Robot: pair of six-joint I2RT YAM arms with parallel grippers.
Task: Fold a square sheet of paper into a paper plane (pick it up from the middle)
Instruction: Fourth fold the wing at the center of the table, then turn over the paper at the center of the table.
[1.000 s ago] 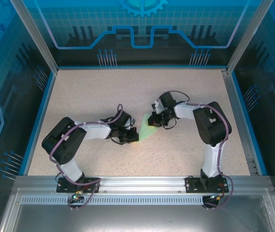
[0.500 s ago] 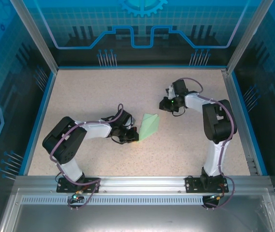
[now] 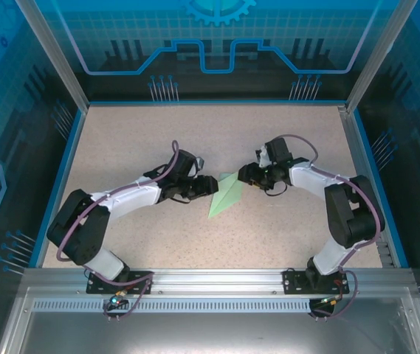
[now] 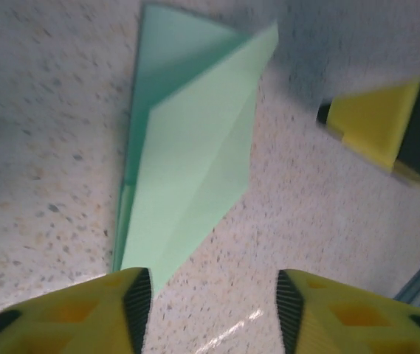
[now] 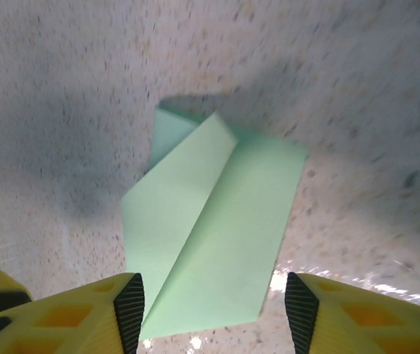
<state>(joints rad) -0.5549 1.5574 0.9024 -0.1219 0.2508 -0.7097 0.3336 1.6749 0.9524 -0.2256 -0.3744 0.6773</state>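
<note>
The square sheet of paper lies folded into a pale mint-green paper plane flat on the speckled table, its point toward the near left. My left gripper is open just left of its far end. In the left wrist view the paper plane lies ahead of the left gripper, its tip by the left fingertip. My right gripper is open at the plane's far right corner. The right wrist view has the paper plane lying free just ahead of the right gripper.
The beige table is ringed by a blue rim and glass walls with metal posts. A metal rail with both arm bases runs along the near edge. A yellow fingertip of the right gripper appears in the left wrist view.
Both grippers have opened and let go of the paper plane. The left gripper moved farther back. The right gripper swung away, then returned to the plane's far end. The plane shifted slightly.
</note>
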